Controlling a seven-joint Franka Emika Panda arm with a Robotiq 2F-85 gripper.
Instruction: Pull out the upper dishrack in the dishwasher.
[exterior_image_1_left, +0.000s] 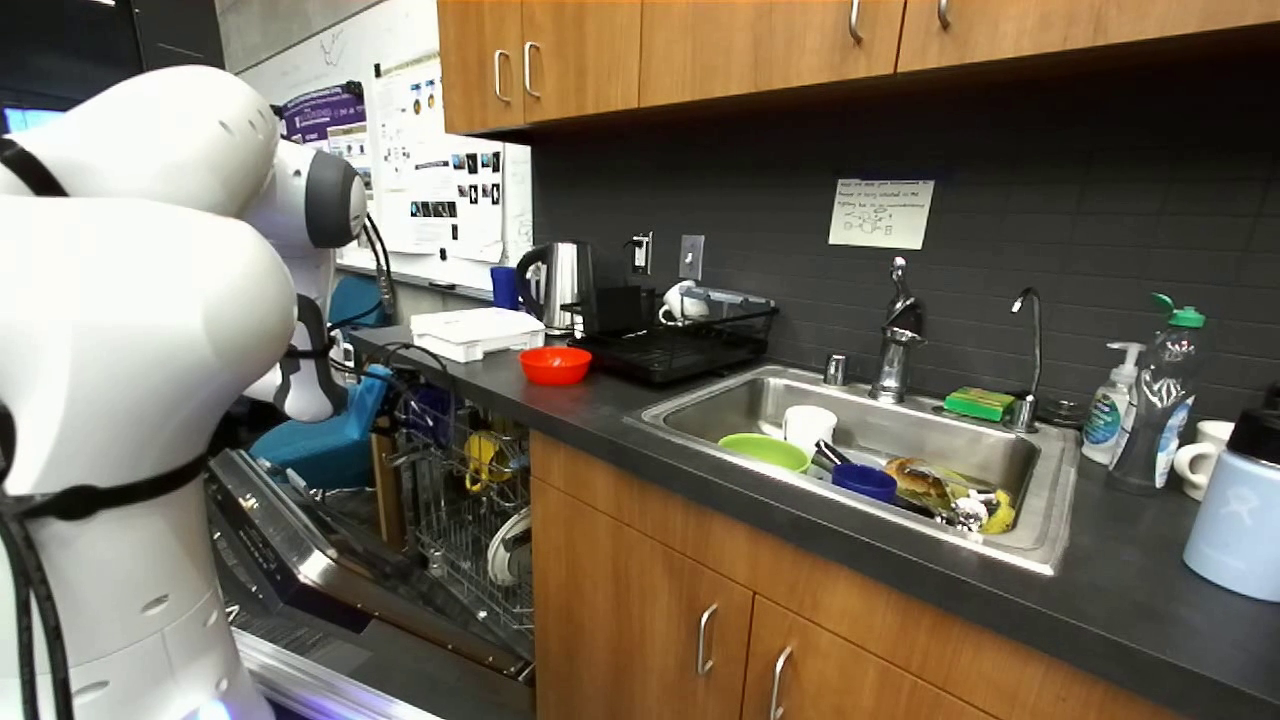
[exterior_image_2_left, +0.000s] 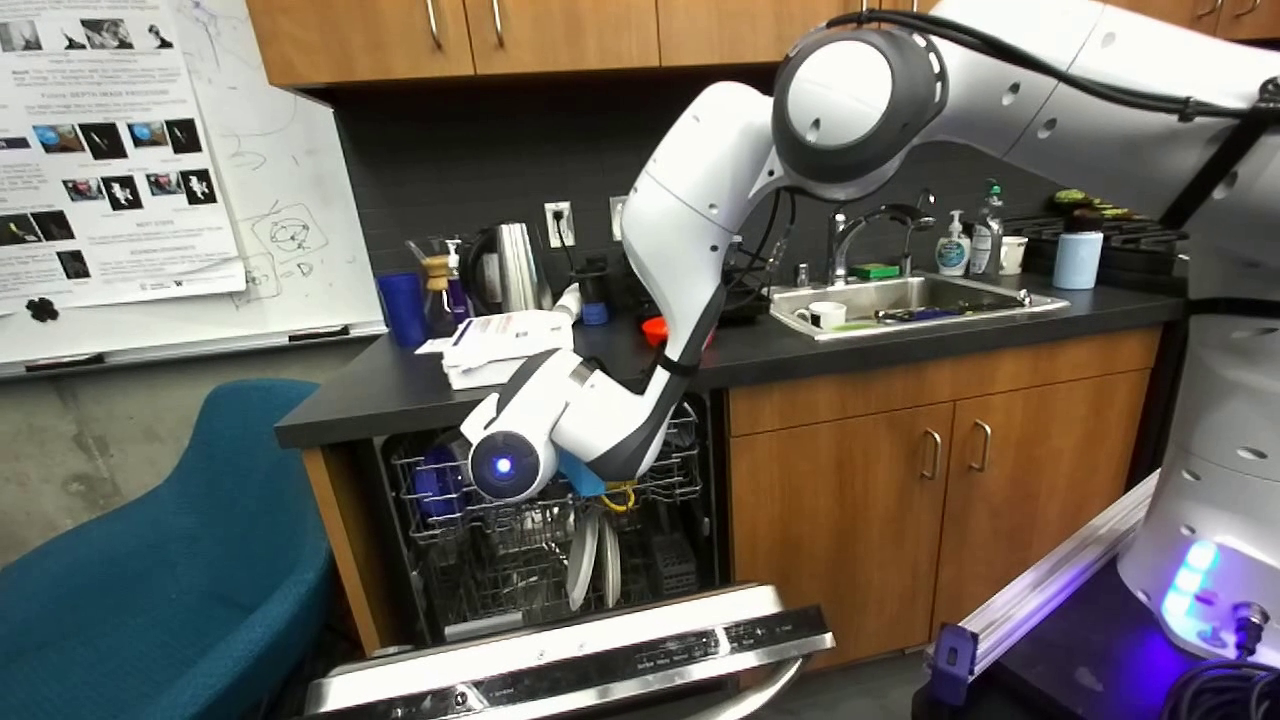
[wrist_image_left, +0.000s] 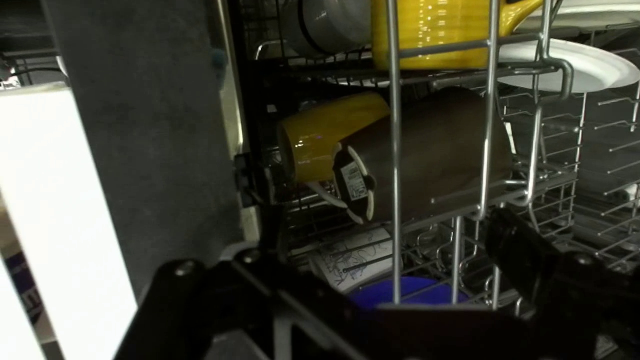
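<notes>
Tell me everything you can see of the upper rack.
The upper rack is a shallow grey wire basket, metallic in look, with long rails across its front. It sits in the open dishwasher, holding, among others, a yellow mug, an upside-down dark cup and a blue dish. The open hand is near the rails; whether they touch is unclear.

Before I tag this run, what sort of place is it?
Probably a lab or office kitchenette: steel sink, open dishwasher built in under the counter, and a whiteboard holding a printed poster.
</notes>
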